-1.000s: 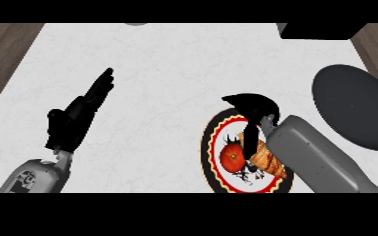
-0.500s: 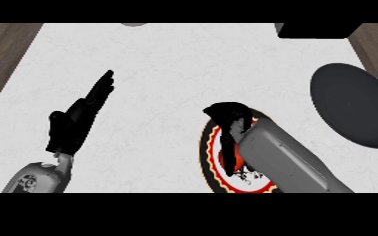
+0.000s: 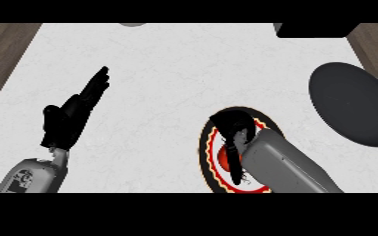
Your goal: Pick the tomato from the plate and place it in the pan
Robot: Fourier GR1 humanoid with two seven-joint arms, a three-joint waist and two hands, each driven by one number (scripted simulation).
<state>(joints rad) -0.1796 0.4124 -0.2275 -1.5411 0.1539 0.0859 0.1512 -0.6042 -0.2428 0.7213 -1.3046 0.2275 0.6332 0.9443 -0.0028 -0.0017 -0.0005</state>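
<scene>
1. At the lower right of the counter [image 3: 184, 65] I see the plate [image 3: 209, 145], dark with a red and yellow rim band, and most of it is covered by my right arm.
2. My right hand [image 3: 235, 127] is over the plate's upper part, fingers curled downward toward the plate; one dark finger or thumb runs down along the arm's left edge.
3. The tomato [image 3: 224, 159] is on the plate, showing only as a red patch just left of the right forearm and below the hand.
4. I can't tell whether the curled fingers actually touch or pinch the tomato; the arm hides the contact.
5. So little of the tomato shows that I can't read a long axis or which way it points.
6. The pan [image 3: 345, 102], a dark grey oval, lies at the right edge, up and to the right of the plate and apart from it; its long axis runs diagonally, from upper left to lower right.
7. My left hand [image 3: 72, 115] rests at the left, well apart from the plate, fingers straight and close together, pointing up and slightly right; it holds nothing.
8. A black block [image 3: 314, 29] is at the top right corner, and a small grey shape [image 3: 133, 24] sits at the top edge.
</scene>
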